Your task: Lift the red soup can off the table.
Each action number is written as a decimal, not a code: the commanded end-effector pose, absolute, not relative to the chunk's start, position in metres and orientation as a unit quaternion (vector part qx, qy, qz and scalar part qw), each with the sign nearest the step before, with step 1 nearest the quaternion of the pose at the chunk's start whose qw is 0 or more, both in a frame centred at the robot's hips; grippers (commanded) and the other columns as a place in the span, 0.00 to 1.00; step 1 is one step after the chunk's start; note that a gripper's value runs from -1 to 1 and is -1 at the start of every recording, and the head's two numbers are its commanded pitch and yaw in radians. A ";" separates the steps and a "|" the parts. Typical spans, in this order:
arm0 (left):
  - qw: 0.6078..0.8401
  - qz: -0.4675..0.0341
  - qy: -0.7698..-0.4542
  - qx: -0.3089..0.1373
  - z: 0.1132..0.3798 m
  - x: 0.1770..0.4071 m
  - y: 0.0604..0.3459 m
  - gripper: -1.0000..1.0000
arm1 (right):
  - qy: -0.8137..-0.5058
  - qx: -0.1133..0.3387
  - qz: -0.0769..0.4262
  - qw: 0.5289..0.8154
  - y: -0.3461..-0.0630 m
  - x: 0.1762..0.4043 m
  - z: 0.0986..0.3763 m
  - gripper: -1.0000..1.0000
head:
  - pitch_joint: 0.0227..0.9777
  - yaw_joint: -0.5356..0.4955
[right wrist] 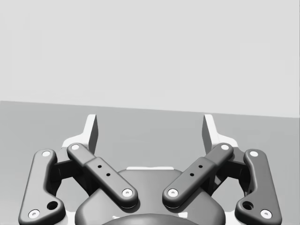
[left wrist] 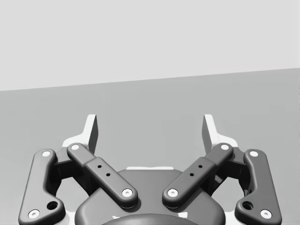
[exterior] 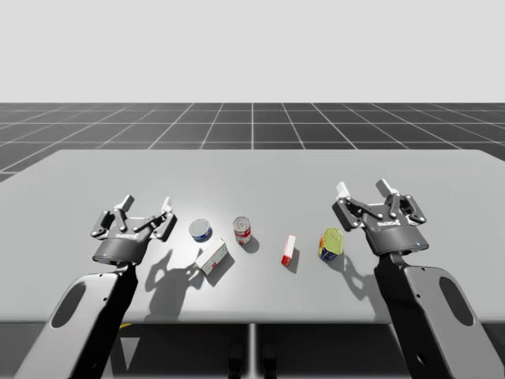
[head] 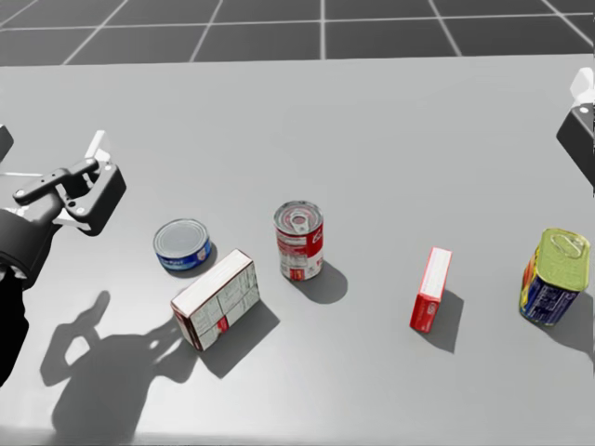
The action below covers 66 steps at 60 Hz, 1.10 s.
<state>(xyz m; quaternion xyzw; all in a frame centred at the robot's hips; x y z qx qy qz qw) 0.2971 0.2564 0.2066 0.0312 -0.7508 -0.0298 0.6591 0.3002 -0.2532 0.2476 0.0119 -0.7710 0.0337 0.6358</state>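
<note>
Soup can (head: 299, 242), red above and white below, stands upright on the grey desk (exterior: 252, 174), about midway between my two arms and toward the near half of the top. Its silver lid with the pull ring faces up, and nothing touches it.

To its left, near but apart, sits a low blue can (head: 182, 245), also upright. A white box with red print (head: 216, 299) stands on a long narrow side just in front of that blue can, nearer to me and to the left of the soup can, with a gap between them. On the soup can's other side a slim red box (head: 430, 289) stands on a narrow edge, well apart from it. Further right again stands a squarish yellow-green tin with a blue label (head: 555, 276).

My left hand (exterior: 146, 205) hovers to the left of the blue can, casting a shadow on the desk; its fingers (left wrist: 91, 132) are spread wide with only bare desk between them. My right hand (exterior: 363, 188) hangs near the yellow-green tin, just beyond it, fingers likewise spread apart and gripping nothing. Both hands are well apart from the soup can.
</note>
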 end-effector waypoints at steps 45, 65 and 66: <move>0.764 -0.229 -0.588 -0.134 0.253 0.238 0.181 0.00 | -0.770 -0.004 0.034 0.637 -0.252 0.304 0.243 0.00 | 0.79 0.59; 0.789 -0.264 -0.531 -0.159 0.238 0.263 0.151 0.00 | -0.771 -0.005 0.035 0.636 -0.253 0.304 0.244 0.00 | 0.79 0.58; 0.790 -0.264 -0.530 -0.158 0.237 0.265 0.150 0.00 | -0.771 -0.005 0.035 0.636 -0.253 0.304 0.244 0.00 | 0.79 0.58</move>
